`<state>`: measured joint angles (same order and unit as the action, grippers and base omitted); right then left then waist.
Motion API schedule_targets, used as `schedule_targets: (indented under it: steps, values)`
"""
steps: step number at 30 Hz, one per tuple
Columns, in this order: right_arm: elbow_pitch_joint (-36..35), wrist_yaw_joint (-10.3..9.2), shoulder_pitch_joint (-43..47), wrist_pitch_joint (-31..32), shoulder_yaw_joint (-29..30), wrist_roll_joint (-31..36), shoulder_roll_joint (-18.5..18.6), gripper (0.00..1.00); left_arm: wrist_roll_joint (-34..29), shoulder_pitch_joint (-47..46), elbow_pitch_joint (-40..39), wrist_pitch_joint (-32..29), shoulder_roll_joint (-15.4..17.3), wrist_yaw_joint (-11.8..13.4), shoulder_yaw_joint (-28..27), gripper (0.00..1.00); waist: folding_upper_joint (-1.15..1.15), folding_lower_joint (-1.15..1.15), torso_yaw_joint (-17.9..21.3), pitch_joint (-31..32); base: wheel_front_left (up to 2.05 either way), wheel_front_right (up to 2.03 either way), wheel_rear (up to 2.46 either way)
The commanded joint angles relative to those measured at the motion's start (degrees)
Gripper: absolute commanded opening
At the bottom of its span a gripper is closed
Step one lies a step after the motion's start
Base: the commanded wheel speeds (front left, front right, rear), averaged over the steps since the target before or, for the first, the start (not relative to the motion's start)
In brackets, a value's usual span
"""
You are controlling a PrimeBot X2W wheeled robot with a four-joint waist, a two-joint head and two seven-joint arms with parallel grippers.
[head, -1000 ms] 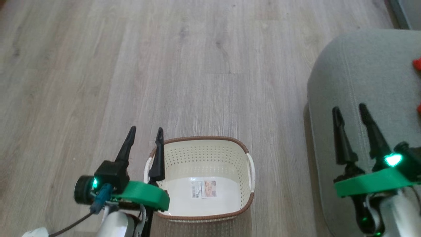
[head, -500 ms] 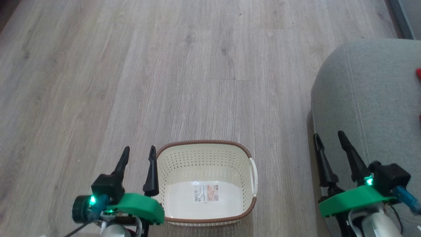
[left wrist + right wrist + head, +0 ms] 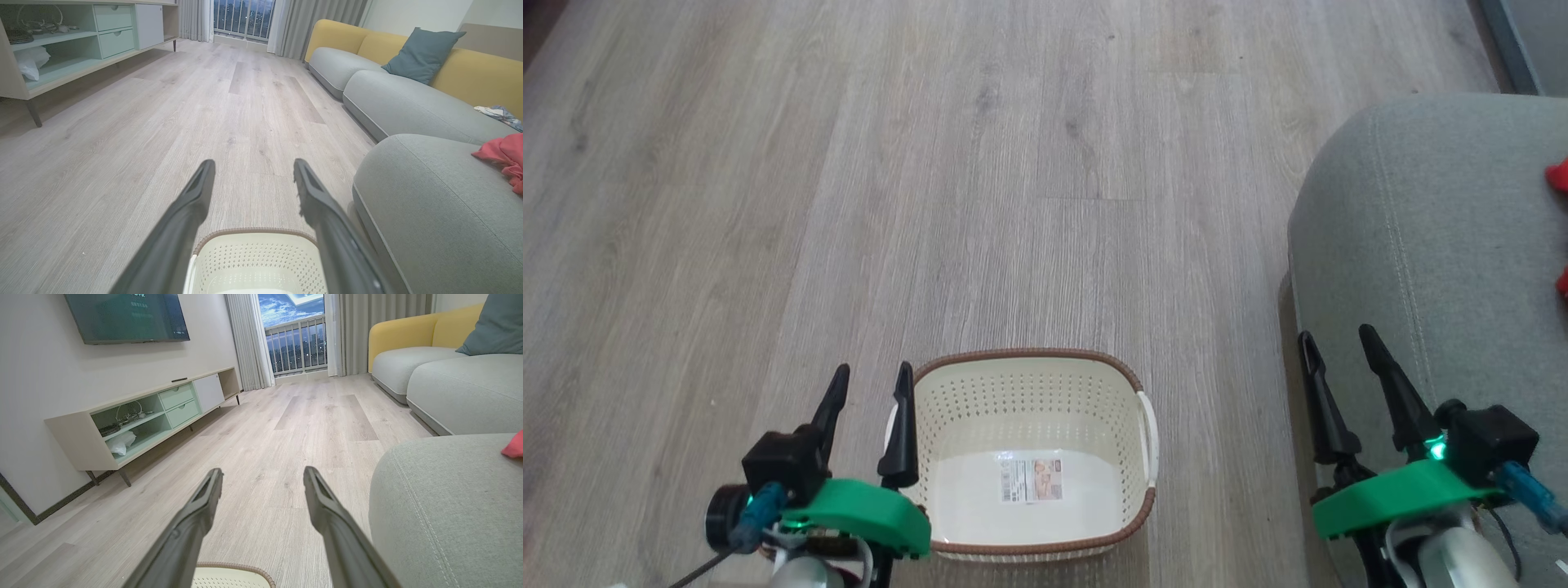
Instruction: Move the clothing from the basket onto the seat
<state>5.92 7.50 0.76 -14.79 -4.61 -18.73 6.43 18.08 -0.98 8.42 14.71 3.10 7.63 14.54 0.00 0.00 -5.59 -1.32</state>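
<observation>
Basket (image 3: pixel 1025 354) stands on the wooden floor (image 3: pixel 931 204), low centre in the head view. Contents: one paper label (image 3: pixel 1031 480) flat on the cream bottom.

Clothing (image 3: pixel 1558 175): red fabric lies on the seat (image 3: pixel 1421 245) at the right edge of the head view, well apart from the basket. In the left wrist view it is a bunched red heap (image 3: pixel 502 157) on the cushion top.

Left claw (image 3: pixel 872 371): fingers spread wide, nothing between them. Its inner finger lines up with the basket's left rim; I cannot tell whether they touch. In the left wrist view the basket's far rim sits low between the two fingers.

Right claw (image 3: pixel 1336 335): fingers also spread wide, gripping nothing, placed over the seat's left edge. Contact with the cushion cannot be judged.

Both arms come in from the bottom of the head view, one either side of the basket. Fingers point forward, roughly parallel.
</observation>
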Motion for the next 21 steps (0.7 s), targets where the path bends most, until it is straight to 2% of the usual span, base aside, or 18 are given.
schedule_targets:
  steps: [1,9,21]
  values:
    - [-1.52,-0.01,-1.62,-0.21,-1.47,0.13,0.21,1.0,-0.37,-1.24,-1.61,0.29,-0.22,-0.33,-2.07,1.0,0.0,0.0,0.03,-0.16,0.0,0.0,0.0]
    - [-1.51,-0.01,-2.1,-0.21,-1.24,-0.25,0.69,1.0,-0.25,-1.71,-2.11,0.29,-0.22,-0.34,-2.16,1.0,0.0,0.0,0.38,-1.07,0.0,0.0,0.0]
    - [-0.97,-0.01,-2.4,-0.21,-1.13,-0.21,1.04,1.0,1.73,-1.98,-2.04,0.29,-0.22,-1.82,-2.03,1.0,0.0,0.0,0.45,-1.34,0.0,0.0,0.0]
